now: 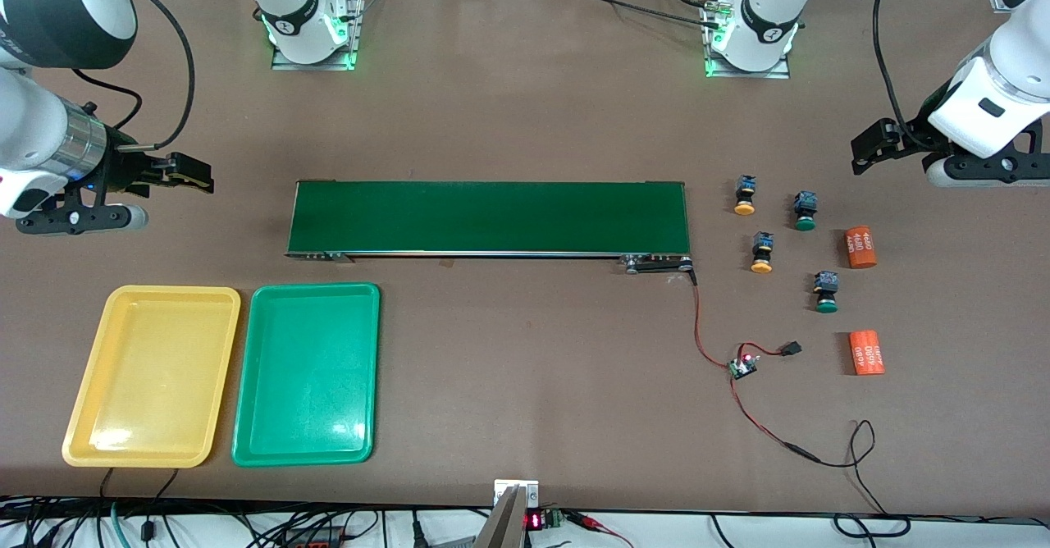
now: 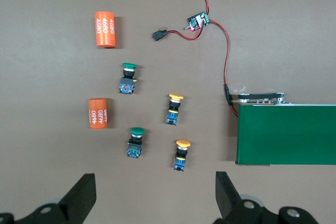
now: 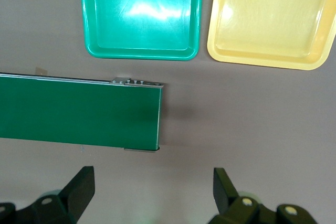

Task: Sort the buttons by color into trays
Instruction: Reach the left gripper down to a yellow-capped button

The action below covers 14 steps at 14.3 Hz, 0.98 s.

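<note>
Brown matte table [image 1: 509, 121], two arms, both waiting up in the air. Four buttons at the left arm's end, each a black-and-blue body with a round cap, all lying apart on the bare table: two yellow-orange, button A [image 1: 745, 196] [image 2: 182, 154] farther from the front camera, button B [image 1: 762, 253] [image 2: 174, 108] nearer; two green, button C [image 1: 805, 211] [image 2: 136, 142] and button D [image 1: 826, 292] [image 2: 127, 77], D the nearest of the four. Two orange cylinders with white numbers lie beside them, one [image 1: 860, 247] [image 2: 97, 113] beside C, one [image 1: 866, 352] [image 2: 105, 29] nearer the camera than D. Two shallow glossy plastic trays with rounded corners at the right arm's end, touching or nearly so: yellow tray [image 1: 152, 374] [image 3: 270, 17] and green tray [image 1: 307, 373] [image 3: 140, 14], nothing in either. One long dark-green belt [image 1: 488, 218] lies between the trays' end and the buttons, farther from the camera than the trays. One small circuit board [image 1: 744, 365] with red and black wires sits near the belt's end. Left gripper [image 2: 152, 195] hovers over bare table by the buttons, fingers spread wide, holding nothing. Right gripper [image 3: 152, 192] hovers over bare table by the belt's end, fingers spread wide, holding nothing.
</note>
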Available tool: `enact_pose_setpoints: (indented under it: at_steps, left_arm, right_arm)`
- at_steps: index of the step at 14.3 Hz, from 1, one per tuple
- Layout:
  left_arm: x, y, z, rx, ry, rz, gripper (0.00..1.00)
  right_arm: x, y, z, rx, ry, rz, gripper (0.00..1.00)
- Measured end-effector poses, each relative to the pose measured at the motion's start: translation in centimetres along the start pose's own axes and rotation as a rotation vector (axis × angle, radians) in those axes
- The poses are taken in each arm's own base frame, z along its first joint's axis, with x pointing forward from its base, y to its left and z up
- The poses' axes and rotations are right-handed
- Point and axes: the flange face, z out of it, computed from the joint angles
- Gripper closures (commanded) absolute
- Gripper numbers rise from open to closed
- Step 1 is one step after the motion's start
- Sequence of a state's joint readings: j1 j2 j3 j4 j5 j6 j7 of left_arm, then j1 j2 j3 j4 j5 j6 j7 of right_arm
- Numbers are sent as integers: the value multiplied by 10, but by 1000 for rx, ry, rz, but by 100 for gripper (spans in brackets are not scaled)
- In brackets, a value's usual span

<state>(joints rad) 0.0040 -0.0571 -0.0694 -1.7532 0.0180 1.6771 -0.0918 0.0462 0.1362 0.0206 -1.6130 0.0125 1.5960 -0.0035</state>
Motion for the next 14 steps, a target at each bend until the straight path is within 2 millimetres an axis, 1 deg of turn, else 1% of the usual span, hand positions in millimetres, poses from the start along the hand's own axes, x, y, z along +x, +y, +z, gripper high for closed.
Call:
enact_pose_setpoints:
  at_steps: [6, 7, 9, 10, 11, 13, 14]
  left_arm:
    - [0, -1, 1, 0, -3, -2, 0]
    - [-1, -2, 3, 1, -13, -3, 0]
    - [-7, -3, 14, 6, -73, -5, 0]
    - [-9, -3, 23, 9, -100, -4, 0]
    - [-11, -3, 37, 11, -133, -3, 0]
    - [-11, -2, 77, 16, -203, 0, 0]
    - [-8, -1, 98, 15, -211, 2, 0]
  right_arm:
    - [0, 3, 1, 0, -1, 4, 0]
    - [0, 3, 1, 0, -2, 4, 0]
    - [0, 3, 1, 0, -3, 5, 0]
    - [0, 3, 1, 0, -3, 5, 0]
    - [0, 3, 1, 0, -3, 5, 0]
    - [0, 4, 2, 1, -4, 6, 0]
    - [0, 5, 2, 1, -5, 7, 0]
